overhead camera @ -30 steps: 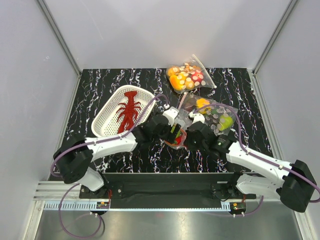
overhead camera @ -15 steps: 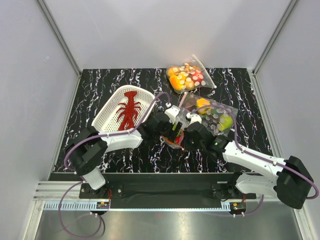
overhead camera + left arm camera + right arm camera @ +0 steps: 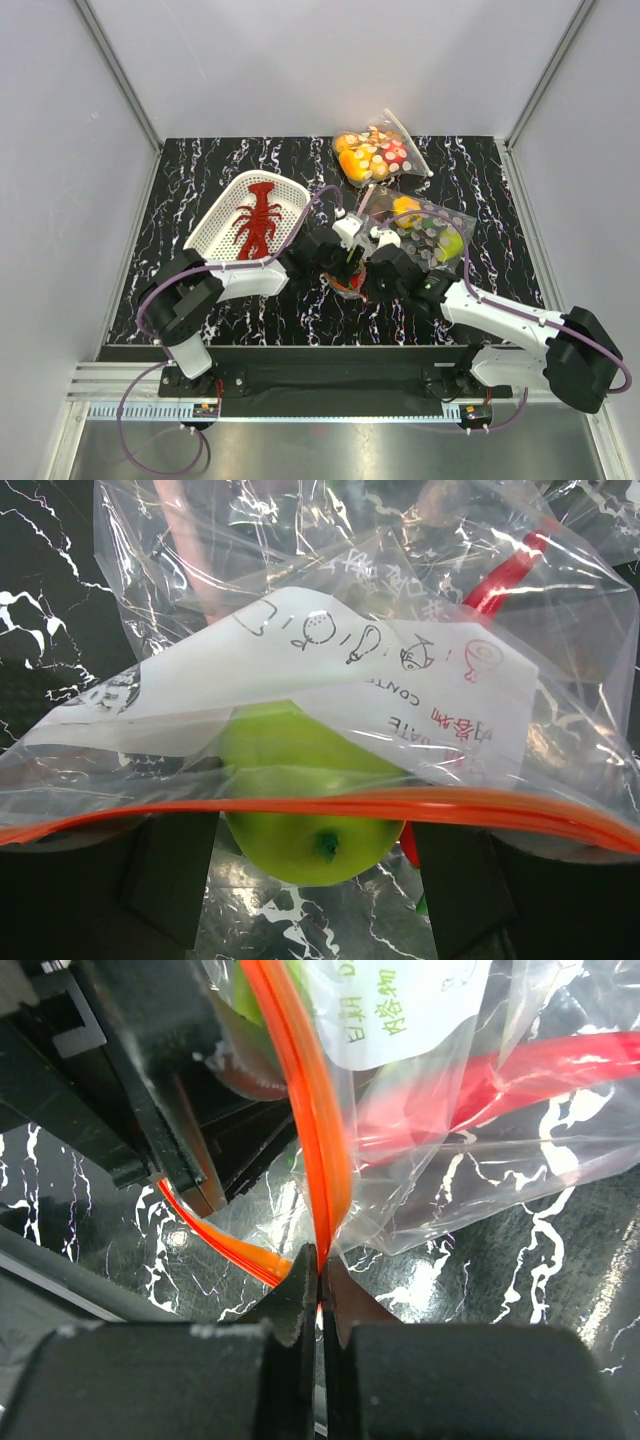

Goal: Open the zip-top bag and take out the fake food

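Black marbled worktop point(image 3: 220, 160), white walls round it

Far left: white basket point(image 3: 213, 228) with the red lobster point(image 3: 258, 225) lying in it, so that piece is out already

Centre: zip-top bag point(image 3: 560, 630) lies on the worktop between the two claws. Left claw point(image 3: 345, 262) is pushed into its mouth, fingers spread either side of the green apple point(image 3: 300, 800). It looks closed on the apple. Red chili pepper point(image 3: 520, 1075) lies deeper inside, behind the apple

Right claw point(image 3: 320, 1290) is clenched on one lip of the orange zip strip point(image 3: 315, 1130). The other lip runs off beneath the left claw, so the mouth is parted

Further right: two polka-dot bags of fruit, one just beside the right arm point(image 3: 430, 235), one at the back edge point(image 3: 375, 155). Neither is ours

Handling, my read:
- bag film is thin, limp and slick, and will slide if pinched mid-panel. The zip strip is the only stiff part, so hold there
- apple is probably light hollow plastic, hard, smooth and round, so it may squirt out. Close across its widest girth
- chili is small and tapered, so take it mid-body, not at the tip
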Action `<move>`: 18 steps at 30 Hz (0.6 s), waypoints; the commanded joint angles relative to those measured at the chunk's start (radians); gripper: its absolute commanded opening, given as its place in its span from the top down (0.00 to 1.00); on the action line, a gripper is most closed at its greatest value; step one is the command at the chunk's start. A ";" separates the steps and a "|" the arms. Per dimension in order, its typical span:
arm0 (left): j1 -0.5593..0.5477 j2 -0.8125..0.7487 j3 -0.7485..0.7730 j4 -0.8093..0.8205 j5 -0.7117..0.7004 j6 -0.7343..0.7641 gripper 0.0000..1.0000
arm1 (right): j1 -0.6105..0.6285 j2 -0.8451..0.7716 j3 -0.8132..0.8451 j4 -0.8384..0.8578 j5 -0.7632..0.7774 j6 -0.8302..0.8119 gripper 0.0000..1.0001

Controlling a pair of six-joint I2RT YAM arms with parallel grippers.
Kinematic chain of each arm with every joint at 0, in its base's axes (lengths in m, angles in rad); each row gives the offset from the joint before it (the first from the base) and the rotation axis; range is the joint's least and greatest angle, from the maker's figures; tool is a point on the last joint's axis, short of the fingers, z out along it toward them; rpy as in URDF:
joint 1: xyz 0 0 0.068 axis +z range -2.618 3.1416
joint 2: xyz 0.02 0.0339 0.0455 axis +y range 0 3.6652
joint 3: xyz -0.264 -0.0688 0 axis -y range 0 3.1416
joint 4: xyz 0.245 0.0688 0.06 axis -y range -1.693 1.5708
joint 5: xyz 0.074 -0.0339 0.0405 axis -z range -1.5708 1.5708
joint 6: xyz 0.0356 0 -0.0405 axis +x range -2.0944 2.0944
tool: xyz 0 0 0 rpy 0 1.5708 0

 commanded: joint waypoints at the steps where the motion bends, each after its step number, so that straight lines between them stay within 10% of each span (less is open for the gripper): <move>1: 0.007 -0.042 -0.022 0.011 0.034 0.010 0.67 | -0.006 -0.034 0.004 -0.014 0.044 0.006 0.98; 18: 0.007 -0.295 -0.043 -0.190 0.275 0.007 0.74 | -0.006 -0.025 0.041 -0.089 0.127 0.018 0.98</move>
